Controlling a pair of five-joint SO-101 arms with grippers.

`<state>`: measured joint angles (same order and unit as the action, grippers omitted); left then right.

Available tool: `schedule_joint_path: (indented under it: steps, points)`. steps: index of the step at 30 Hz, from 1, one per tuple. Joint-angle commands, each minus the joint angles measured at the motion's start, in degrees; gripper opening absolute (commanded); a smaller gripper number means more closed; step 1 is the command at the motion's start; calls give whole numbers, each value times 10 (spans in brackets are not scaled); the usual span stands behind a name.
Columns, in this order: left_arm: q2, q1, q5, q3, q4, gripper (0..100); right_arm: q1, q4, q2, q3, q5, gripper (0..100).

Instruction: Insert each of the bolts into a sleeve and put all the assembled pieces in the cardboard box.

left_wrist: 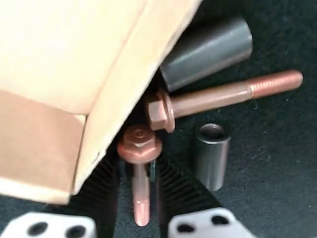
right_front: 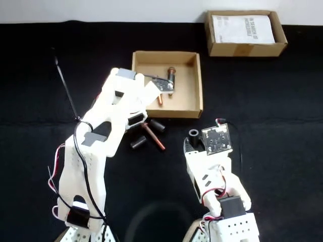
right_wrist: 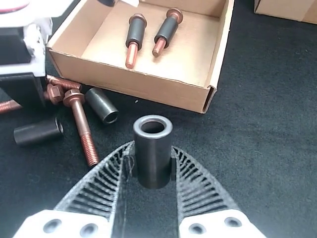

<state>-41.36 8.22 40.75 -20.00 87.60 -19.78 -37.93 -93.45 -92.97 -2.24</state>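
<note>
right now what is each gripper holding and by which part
Left gripper: a bolt, by its shank. Right gripper: a sleeve, by its sides.

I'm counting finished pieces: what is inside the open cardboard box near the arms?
In the cardboard box, two bolts in sleeves lie side by side on the floor. The left arm covers the floor by its left wall.

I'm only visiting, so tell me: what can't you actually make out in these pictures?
High view: the left arm covers its claw and part of the loose bolts before the cardboard box.
Left wrist view: only a corner of the box's inside is in view.
Right wrist view: the left arm covers some bolts, so no count; the held sleeve has a bore too dark to see into.
</note>
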Motion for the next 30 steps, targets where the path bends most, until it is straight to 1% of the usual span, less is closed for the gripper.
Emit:
schedule_joint_path:
  steps: [1, 4, 7, 10, 19, 20, 24, 26, 30]
  points:
    - [-1, -14, -7, -15, -2, 8, 5, 12, -12, 9, -7, 7]
    - [4, -14, -56, -20, -1, 8, 5, 11, -12, 9, -7, 7]
    - [22, -14, -84, -41, 17, 8, 5, 11, -12, 10, -7, 7]
    - [57, -13, -86, -58, 49, 8, 5, 11, -12, 11, -7, 7]
    - [165, 9, -87, -60, 100, 8, 5, 12, -12, 10, -7, 7]
    - [182, 11, -98, -60, 99, 8, 5, 12, -12, 10, -7, 7]
    - [250, 36, -180, -61, 93, 8, 3, 23, -12, 3, -6, 7]
    - [280, 58, -221, -60, 73, 8, 2, 36, -12, 3, -3, 7]
    - [338, 95, -341, -58, 29, 8, -13, 105, -7, 1, -3, 7]
